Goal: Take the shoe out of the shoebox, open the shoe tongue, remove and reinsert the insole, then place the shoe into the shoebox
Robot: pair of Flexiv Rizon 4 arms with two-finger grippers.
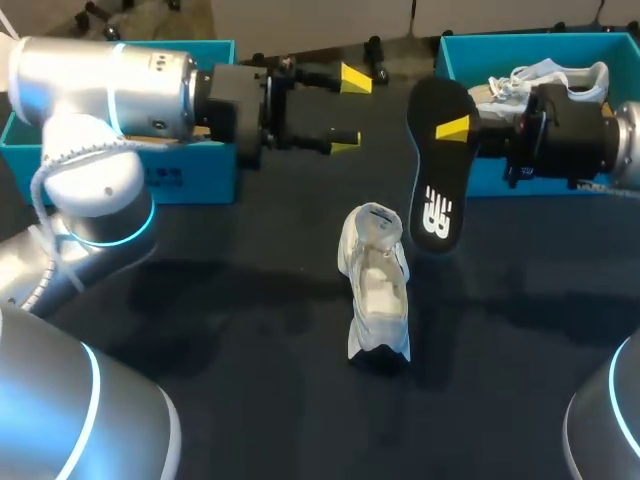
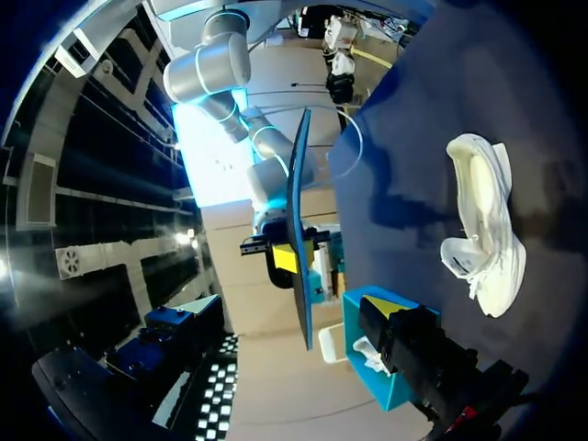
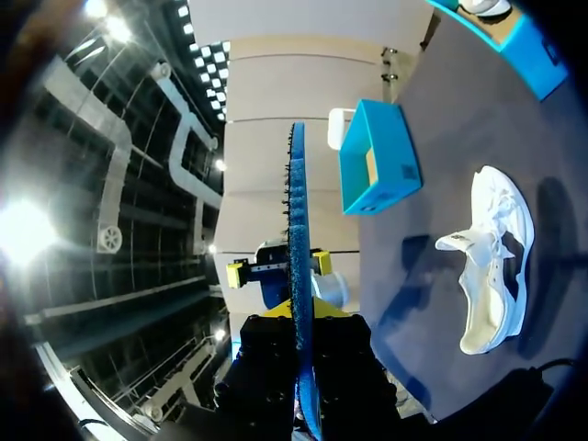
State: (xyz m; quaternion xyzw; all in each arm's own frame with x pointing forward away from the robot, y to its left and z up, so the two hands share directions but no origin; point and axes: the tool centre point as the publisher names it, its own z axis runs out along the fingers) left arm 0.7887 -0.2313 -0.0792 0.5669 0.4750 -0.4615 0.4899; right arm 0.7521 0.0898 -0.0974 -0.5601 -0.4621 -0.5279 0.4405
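Looking down from the head camera, you've got the right gripper (image 1: pixel 455 130) clamped on the black insole (image 1: pixel 437 190), pinching its two faces in the upper half, so the lower end with the white mark hangs free above the dark table (image 1: pixel 230 330). The white shoe (image 1: pixel 377 285) sits on the table just beside and below that free end, not touching it, with its opening showing to the camera. The left gripper (image 1: pixel 340 110) hovers empty with its fingers spread wide, in the gap between the two blue shoeboxes (image 1: pixel 190 175). Switching to the left wrist view, the insole shows edge-on as a thin, slightly curved blade. I judge it light, foamy and bendy, so expect it to buckle if you push it from one end. The shoe lies well off to one side on the table. Over to the right wrist view: the insole runs straight out between your own fingers, with the open left gripper beyond it. For the shoe, I'd take the firmer heel collar. It looks soft and light, so it will likely slide or tip when the insole presses in.
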